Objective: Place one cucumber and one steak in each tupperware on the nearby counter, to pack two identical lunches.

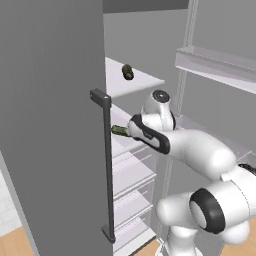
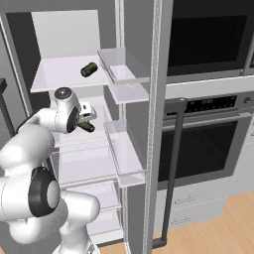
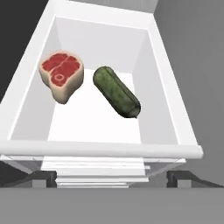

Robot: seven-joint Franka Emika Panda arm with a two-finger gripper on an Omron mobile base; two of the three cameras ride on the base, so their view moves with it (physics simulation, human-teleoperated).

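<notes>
Jaws of your end effector (image 3: 112, 178) stand apart, holding nothing. You see a steak (image 3: 61, 74) and cucumber (image 3: 117, 92) side by side on the fridge shelf (image 3: 100, 124), away from its back wall.

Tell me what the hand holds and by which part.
Nothing is held. The hand is open, hovering short of the cucumber and steak on the fridge shelf.

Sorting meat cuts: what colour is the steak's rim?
Pale tan around red meat on the steak; hand view shows it best.
</notes>
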